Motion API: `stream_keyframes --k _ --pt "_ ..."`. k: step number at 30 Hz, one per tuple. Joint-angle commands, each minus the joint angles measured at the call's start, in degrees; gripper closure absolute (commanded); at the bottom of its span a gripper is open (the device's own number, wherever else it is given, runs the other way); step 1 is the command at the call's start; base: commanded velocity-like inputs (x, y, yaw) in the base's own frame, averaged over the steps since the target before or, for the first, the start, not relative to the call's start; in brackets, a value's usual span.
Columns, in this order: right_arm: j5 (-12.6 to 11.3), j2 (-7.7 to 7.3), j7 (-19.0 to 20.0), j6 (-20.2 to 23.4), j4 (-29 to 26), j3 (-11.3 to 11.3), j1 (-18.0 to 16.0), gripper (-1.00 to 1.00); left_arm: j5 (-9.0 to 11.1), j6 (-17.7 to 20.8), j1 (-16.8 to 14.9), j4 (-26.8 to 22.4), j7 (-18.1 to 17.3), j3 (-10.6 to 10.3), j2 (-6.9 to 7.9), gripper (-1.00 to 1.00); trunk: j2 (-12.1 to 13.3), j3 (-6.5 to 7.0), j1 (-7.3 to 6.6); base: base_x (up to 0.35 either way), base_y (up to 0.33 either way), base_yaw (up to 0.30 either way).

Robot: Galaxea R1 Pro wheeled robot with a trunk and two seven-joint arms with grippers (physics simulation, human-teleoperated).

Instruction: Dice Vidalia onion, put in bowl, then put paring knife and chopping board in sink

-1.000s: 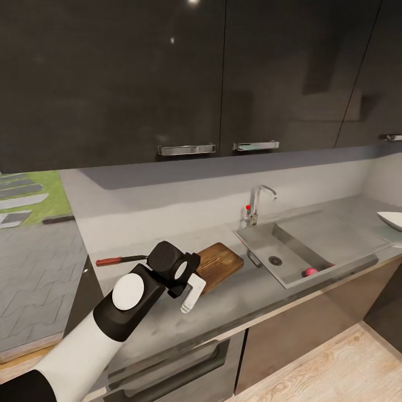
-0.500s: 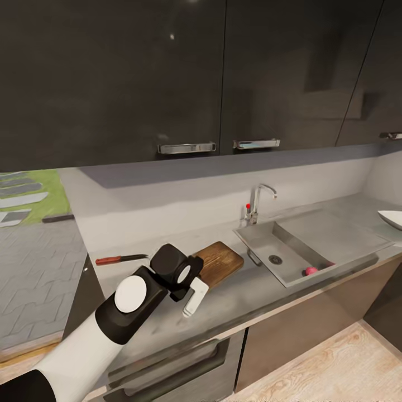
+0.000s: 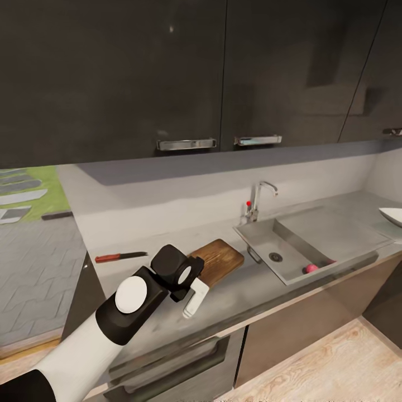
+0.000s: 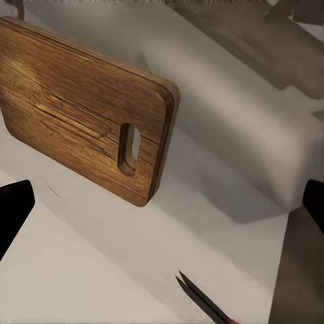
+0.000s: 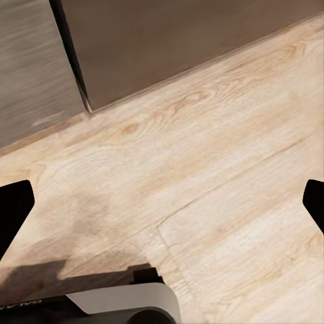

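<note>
Left claw (image 3: 192, 296) hovers wide apart and empty over the counter (image 3: 251, 290) beside the chopping board (image 3: 218, 261), probably lining up a grab. Onion (image 3: 311, 268) sits in the sink (image 3: 290, 245); paring knife (image 3: 120, 257) lies by the wall. Right claw (image 5: 162, 202) hangs spread over the floor (image 5: 223, 155).

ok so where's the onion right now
In the head view the Vidalia onion sits inside the sink, against its front wall, right of the drain and well right of the chopping board.

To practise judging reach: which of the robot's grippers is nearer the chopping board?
Left. The left gripper hovers beside the chopping board; the right gripper points at the wooden floor, below counter level.
</note>
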Motion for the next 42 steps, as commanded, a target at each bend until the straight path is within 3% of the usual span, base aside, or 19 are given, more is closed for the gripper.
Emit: stream_keyframes --k 1,8,13,14,17,19,21,23,27,34,42 --pt "0.14 0.00 -0.17 -0.16 0.03 -0.08 -0.05 -1.00 -0.26 0.61 -0.07 -0.06 -0.28 -0.07 0.00 -1.00 -0.13 -0.20 0.03 0.000 0.000 0.000" --pt "0.14 0.00 -0.17 -0.16 0.03 -0.08 -0.05 -1.00 0.06 0.61 -0.07 -0.16 -0.28 -0.04 0.00 -1.00 -0.13 -0.69 0.03 0.000 0.000 0.000" --pt "0.14 -0.01 -0.17 -0.16 0.03 -0.08 -0.05 -1.00 1.43 0.61 -0.07 -0.39 -0.28 0.03 0.05 -1.00 -0.13 -1.04 0.03 0.000 0.000 0.000" --pt "0.14 -0.03 -0.17 -0.16 0.03 -0.08 -0.05 -1.00 3.55 0.61 -0.07 -0.56 -0.28 0.17 0.43 -1.00 -0.13 -1.10 0.03 0.000 0.000 0.000" --pt "0.14 -0.02 -0.17 -0.12 0.04 -0.08 -0.05 -1.00 5.24 0.61 -0.07 -0.91 -0.28 0.35 0.97 -1.00 -0.13 -1.30 0.03 0.000 0.000 0.000" --pt "0.14 -0.03 -0.17 -0.11 0.03 -0.08 -0.05 -1.00 7.41 0.59 -0.07 -1.75 -0.28 0.70 1.63 -1.00 -0.13 -1.42 0.03 0.000 0.000 0.000" --pt "0.14 -0.03 -0.17 -0.09 0.03 -0.08 -0.05 -1.00 9.95 0.54 -0.07 -2.57 -0.28 1.62 2.38 -1.00 -0.13 -1.54 0.03 0.000 0.000 0.000" --pt "0.14 -0.04 -0.17 -0.07 0.03 -0.08 -0.05 -1.00 14.25 0.40 -0.07 -3.18 -0.28 4.52 3.13 -1.00 -0.13 -1.65 0.03 0.000 0.000 0.000" --pt "0.14 -0.02 -0.17 -0.07 0.03 -0.08 -0.05 -1.00 18.06 -0.79 -0.07 -3.42 -0.28 8.57 3.43 -1.00 -0.13 -1.86 0.03 0.000 0.000 0.000" --pt "0.14 0.04 -0.17 -0.07 0.05 -0.08 -0.05 -1.00 19.78 -3.23 -0.07 -3.47 -0.28 14.82 3.44 -1.00 -0.13 -2.21 0.03 0.000 0.000 0.000" --pt "0.14 0.12 -0.17 -0.07 0.07 -0.08 -0.05 -1.00 19.94 -3.50 -0.07 -3.19 -0.28 16.08 3.43 -1.00 -0.13 -2.57 0.03 0.000 0.000 0.000"
